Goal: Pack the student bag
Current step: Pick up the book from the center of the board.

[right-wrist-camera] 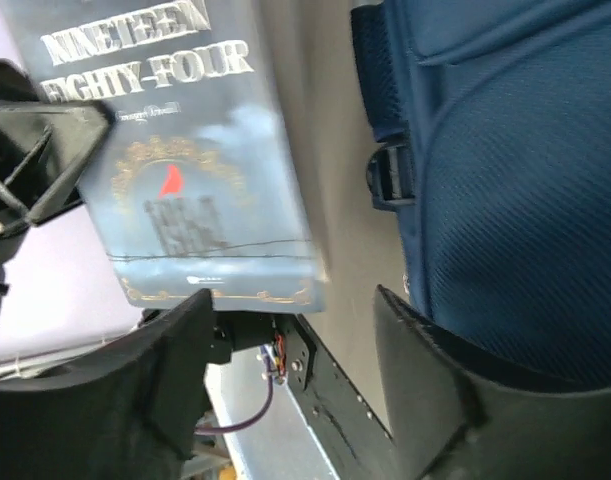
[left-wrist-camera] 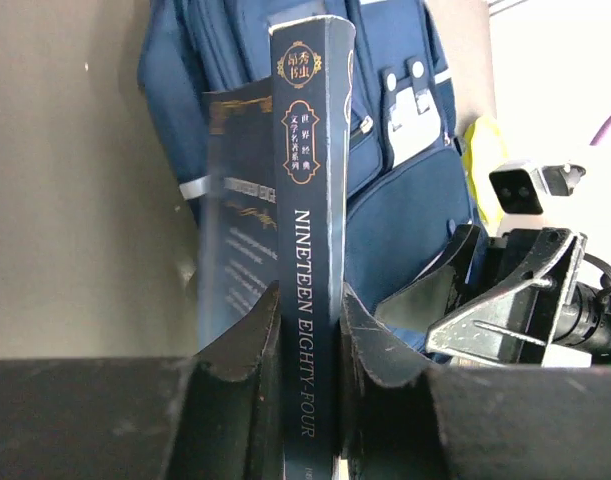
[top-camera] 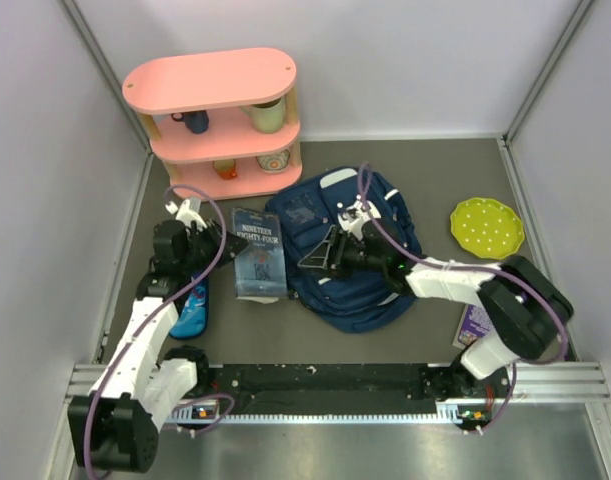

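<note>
The student bag (top-camera: 357,252), a navy backpack, lies flat at the table's centre. Just left of it is a dark blue book titled Nineteen Eighty-Four (top-camera: 260,252). In the left wrist view the book (left-wrist-camera: 311,150) stands on edge with its spine towards the camera, and my left gripper (left-wrist-camera: 310,300) is shut on that spine. My right gripper (right-wrist-camera: 295,310) is open beside the book (right-wrist-camera: 185,150), with nothing between its fingers; the bag (right-wrist-camera: 515,200) lies against its right finger. From above, the right gripper (top-camera: 311,258) sits over the bag, to the right of the book.
A pink three-tier shelf (top-camera: 220,120) with cups stands at the back left. A bright-blue pencil case (top-camera: 192,310) lies under the left arm. A yellow-green dotted plate (top-camera: 487,226) is at the right, and a purple item (top-camera: 475,325) lies near the right arm's base.
</note>
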Controlling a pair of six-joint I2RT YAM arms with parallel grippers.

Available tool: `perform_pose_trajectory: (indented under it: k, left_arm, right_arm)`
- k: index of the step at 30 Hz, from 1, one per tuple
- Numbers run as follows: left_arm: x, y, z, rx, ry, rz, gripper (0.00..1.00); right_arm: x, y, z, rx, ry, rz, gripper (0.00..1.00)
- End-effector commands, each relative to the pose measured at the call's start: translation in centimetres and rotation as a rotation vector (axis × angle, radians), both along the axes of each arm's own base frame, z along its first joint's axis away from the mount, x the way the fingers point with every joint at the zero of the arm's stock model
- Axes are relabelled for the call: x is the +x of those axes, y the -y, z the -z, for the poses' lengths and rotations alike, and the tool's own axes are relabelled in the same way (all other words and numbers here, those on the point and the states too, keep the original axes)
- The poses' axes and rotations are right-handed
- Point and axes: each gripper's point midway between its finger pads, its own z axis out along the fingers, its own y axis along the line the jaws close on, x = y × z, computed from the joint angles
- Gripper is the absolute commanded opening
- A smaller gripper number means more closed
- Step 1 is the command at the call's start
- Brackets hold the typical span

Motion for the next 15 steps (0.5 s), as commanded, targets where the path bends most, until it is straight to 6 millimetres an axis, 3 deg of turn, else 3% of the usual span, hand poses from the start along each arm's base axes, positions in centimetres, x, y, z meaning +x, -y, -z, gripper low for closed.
perform_pose_trajectory:
  k: [1,2,3,4,6,9,15]
  left_arm:
    - [0.5,0.0,-8.6,-0.001,0.235,0.003,0.00]
    - [0.4,0.1,-9.8,-0.020,0.256,0.002,0.00]
    - [0.4,0.3,-11.3,-0.034,0.289,0.008,0.00]
    - [0.5,0.4,-12.1,-0.050,0.308,0.013,0.00]
    - [0.6,1.2,-14.5,-0.119,0.371,0.037,0.00]
    - [1.3,2.3,-16.5,-0.186,0.424,0.041,0.00]
    - [2.9,7.6,-20.1,-0.224,0.507,0.094,0.00]
  right_arm:
    - [1.1,3.4,-3.9,-0.031,0.123,0.107,0.70]
    - [0.5,4.2,-3.3,-0.074,0.101,0.112,0.73]
    - [0.2,4.5,-4.0,-0.066,0.121,0.108,0.75]
    - [-0.7,4.8,-6.0,-0.019,0.150,0.094,0.76]
    - [-1.8,5.0,-7.7,0.047,0.148,0.083,0.78]
    - [-3.4,5.2,-10.6,0.159,0.140,0.072,0.79]
    - [-5.1,4.1,-13.9,0.327,0.031,0.077,0.82]
